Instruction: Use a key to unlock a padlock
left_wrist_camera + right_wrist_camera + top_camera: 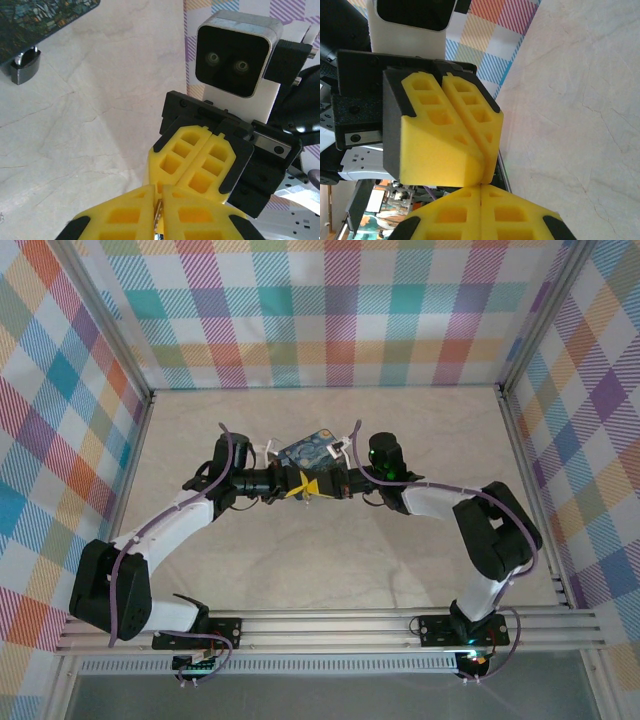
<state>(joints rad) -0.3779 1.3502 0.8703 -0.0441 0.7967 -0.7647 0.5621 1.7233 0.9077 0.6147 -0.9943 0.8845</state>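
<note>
Dark grey metal, your padlock [24, 67] sits on the desk [75, 150] tight against the edge of the blue painted tin [45, 15], well apart from both arms. Just on the near side of that tin, your left gripper [157, 192] is pinched narrow on the key [158, 220], a thin silvery sliver between its yellow fingers [125, 215]. Right of it, still beside the tin, your right gripper [175, 172] meets it tip to tip, jaws pressed together.
</note>
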